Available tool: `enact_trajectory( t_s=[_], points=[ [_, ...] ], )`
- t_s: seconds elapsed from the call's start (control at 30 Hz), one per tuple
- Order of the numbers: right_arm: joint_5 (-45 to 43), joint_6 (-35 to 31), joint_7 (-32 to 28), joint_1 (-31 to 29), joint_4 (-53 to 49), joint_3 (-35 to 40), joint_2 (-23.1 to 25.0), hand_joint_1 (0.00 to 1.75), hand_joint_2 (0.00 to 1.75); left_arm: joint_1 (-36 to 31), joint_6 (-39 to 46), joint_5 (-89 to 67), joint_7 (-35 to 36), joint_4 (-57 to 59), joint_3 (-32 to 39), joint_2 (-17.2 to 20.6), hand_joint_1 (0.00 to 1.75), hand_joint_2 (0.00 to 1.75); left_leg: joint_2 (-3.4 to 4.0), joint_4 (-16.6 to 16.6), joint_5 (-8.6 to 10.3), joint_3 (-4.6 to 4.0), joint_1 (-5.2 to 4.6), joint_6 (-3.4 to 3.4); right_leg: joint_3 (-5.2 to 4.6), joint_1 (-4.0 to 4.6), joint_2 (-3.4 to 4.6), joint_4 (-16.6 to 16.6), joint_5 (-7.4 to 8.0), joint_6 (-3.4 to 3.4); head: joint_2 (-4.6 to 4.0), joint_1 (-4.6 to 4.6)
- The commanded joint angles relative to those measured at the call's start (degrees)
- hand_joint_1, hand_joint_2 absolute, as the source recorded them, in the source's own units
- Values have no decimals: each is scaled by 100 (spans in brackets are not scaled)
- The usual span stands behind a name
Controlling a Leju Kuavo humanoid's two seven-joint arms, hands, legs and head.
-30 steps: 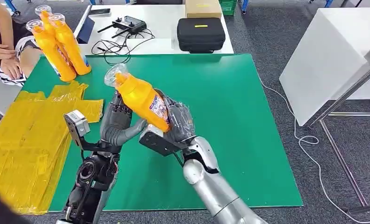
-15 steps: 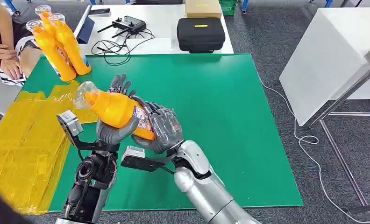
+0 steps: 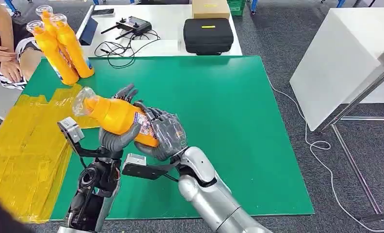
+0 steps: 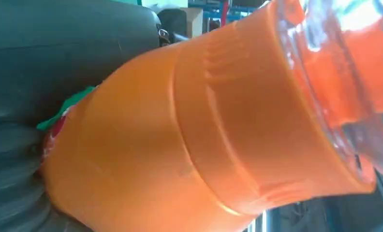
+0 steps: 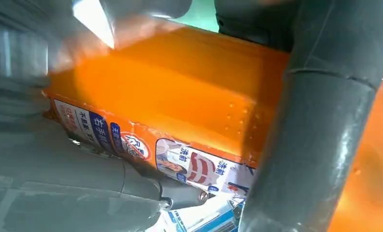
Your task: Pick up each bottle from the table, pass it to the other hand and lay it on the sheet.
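Orange bottle [image 3: 117, 115], clear cap, contents not discernible, is held above the green mat [image 3: 229, 97] near the yellow sheet [image 3: 25, 145], cap end toward the sheet. Left hand [image 3: 116, 133] is at its middle, fingers not yet closed on it; right hand [image 3: 166, 133] cups the base end, fingers curled around it. Three more bottles [image 3: 59, 46] stand at the mat's far corner beside a person's arm [image 3: 1, 53]. Black case [image 3: 208, 35] and controller [image 3: 132, 24] beyond. Against the previous frames, the bottle has shifted toward the sheet and lies flatter
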Motion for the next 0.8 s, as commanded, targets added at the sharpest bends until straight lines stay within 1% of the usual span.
enact_trajectory(
  t_s=[0.03,0.1,0.13,0.2,0.23,0.27,0.3,0.37,0.4,0.5,0.53,0.57,0.63,0.7,0.73,0.77,0.8],
  points=[
    [115,51,-118,-5,389,809,-107,175,175,-545,154,-1,51,460,50,-3,175,175,-14,-7,-5,25,4,1,31,6,-24,-8,-10,2,0,0],
    [115,51,-118,-5,389,809,-107,175,175,-545,154,-1,51,460,50,-3,175,175,-10,-5,-2,13,3,1,17,4,-16,-5,-6,1,-2,-2],
    [115,51,-118,-5,389,809,-107,175,175,-545,154,-1,51,460,50,-3,175,175,-16,-9,-7,31,3,1,36,5,-27,-8,-13,2,0,0],
    [115,51,-118,-5,389,809,-107,175,175,-545,154,-1,51,460,50,-3,175,175,-13,-7,-4,18,2,1,23,3,-21,-6,-8,2,0,0],
    [119,51,-100,-14,401,798,-104,175,175,-535,206,10,42,439,68,-15,175,175,-18,-10,-7,31,2,1,37,4,-28,-8,-14,3,0,0],
    [113,52,-102,-19,410,780,-106,175,175,-528,262,16,39,413,80,-18,175,175,-12,-5,-4,17,5,0,23,7,-19,-7,-7,1,0,2],
    [108,53,-107,-23,416,765,-108,175,175,-520,294,15,38,395,83,-12,175,175,-16,-9,-7,31,4,1,37,6,-26,-9,-13,2,0,0],
    [85,54,-93,-33,437,714,-104,175,175,-488,356,10,38,355,92,-4,175,175,-12,-6,-3,15,4,0,21,5,-19,-7,-6,1,0,0],
    [82,46,-87,-39,439,700,-102,175,175,-471,368,9,38,348,94,3,175,175,-16,-9,-7,29,2,1,35,4,-26,-7,-13,2,0,0],
    [59,63,-60,-47,434,640,-82,175,175,-404,424,26,38,344,118,41,175,175,-12,-9,-7,29,3,0,34,5,-22,-9,-11,2,0,0],
    [18,16,-73,-36,386,594,-69,3,175,-384,440,44,24,323,150,60,175,175,-9,-7,-3,17,2,0,21,3,-15,-7,-6,1,0,0],
    [-17,54,-89,-43,360,571,-60,0,175,-363,458,68,5,284,194,79,175,175,-10,-11,-7,30,3,0,35,5,-20,-10,-10,1,0,0],
    [-136,94,-146,-33,237,499,-60,0,175,-344,506,77,-5,226,283,129,175,175,-3,-6,-4,15,2,0,17,3,-9,-5,-5,0,0,0],
    [-388,121,-322,28,-69,390,-106,0,175,-343,621,63,-12,199,434,167,175,175,1,-7,-7,20,2,0,22,3,-7,-5,-7,1,0,0],
    [-566,235,-404,65,-218,325,-125,0,175,-343,749,-26,-31,196,482,197,175,175,2,-8,-11,31,2,0,31,4,-9,-5,-11,1,0,0],
    [-824,475,-512,108,-428,249,-159,0,175,-365,1146,-279,-116,193,544,226,175,175,2,-6,-7,19,3,0,20,4,-6,-3,-7,1,0,0],
    [-948,532,-540,155,-636,211,-201,0,175,-382,1523,-496,-193,174,622,236,175,175,-2,-9,-12,35,4,0,37,5,-14,-4,-14,1,0,2]
  ],
)
